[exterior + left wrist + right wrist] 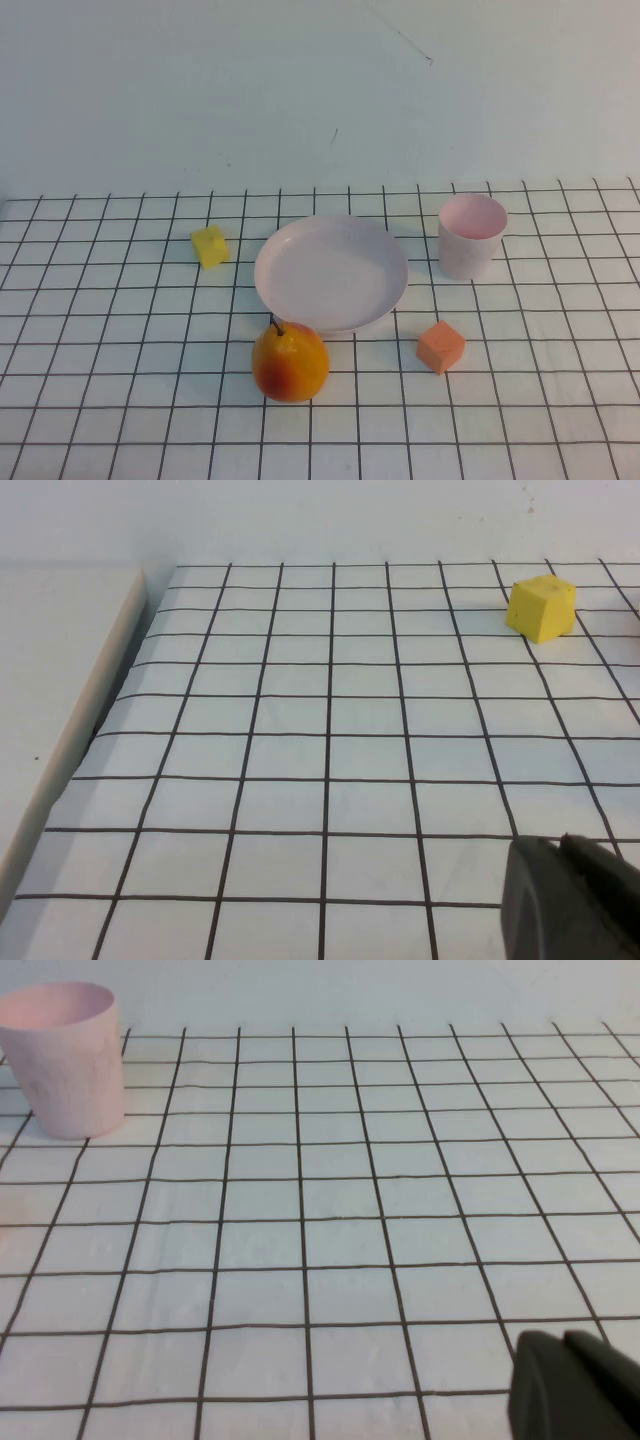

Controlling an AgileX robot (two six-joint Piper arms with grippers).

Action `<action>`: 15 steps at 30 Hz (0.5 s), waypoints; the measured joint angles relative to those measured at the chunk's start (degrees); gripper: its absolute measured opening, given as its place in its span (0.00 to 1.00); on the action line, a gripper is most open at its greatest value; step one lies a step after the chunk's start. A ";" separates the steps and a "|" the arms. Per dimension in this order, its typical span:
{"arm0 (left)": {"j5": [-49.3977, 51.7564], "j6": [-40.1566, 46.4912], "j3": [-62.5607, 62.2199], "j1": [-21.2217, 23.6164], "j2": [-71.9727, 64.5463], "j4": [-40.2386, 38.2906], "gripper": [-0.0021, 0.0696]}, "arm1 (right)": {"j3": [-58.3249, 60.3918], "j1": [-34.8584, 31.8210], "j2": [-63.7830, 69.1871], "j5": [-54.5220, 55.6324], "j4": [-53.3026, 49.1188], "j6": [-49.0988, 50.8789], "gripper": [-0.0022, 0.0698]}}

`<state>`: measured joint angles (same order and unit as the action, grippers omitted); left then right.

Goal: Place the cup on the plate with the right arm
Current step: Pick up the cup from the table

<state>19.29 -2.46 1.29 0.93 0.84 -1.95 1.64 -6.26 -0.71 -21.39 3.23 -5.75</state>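
The pale pink cup (471,235) stands upright and empty on the grid cloth, just right of the round pale pink plate (331,272), which is empty. The cup also shows in the right wrist view (66,1058), far from my right gripper (562,1338). That gripper is shut and empty, well above the cloth. My left gripper (560,842) is shut and empty too, over bare cloth on the left side. Neither arm shows in the high view.
A yellow block (210,246) lies left of the plate and shows in the left wrist view (541,607). An orange-yellow pear (290,362) stands just in front of the plate. An orange block (440,347) lies front right of it. The cloth's left edge (110,680) meets a white surface.
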 joint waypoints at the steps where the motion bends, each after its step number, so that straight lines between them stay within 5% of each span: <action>1: 0.00 0.00 0.00 0.00 0.00 0.00 0.02 | 0.00 0.00 0.00 0.00 0.00 0.00 0.03; 15: 0.00 0.00 0.00 0.00 0.00 0.00 0.02 | 0.00 0.00 0.00 0.00 0.00 0.00 0.03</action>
<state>19.29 -2.46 1.29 0.93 0.84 -1.95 1.64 -6.26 -0.71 -21.39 3.23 -5.75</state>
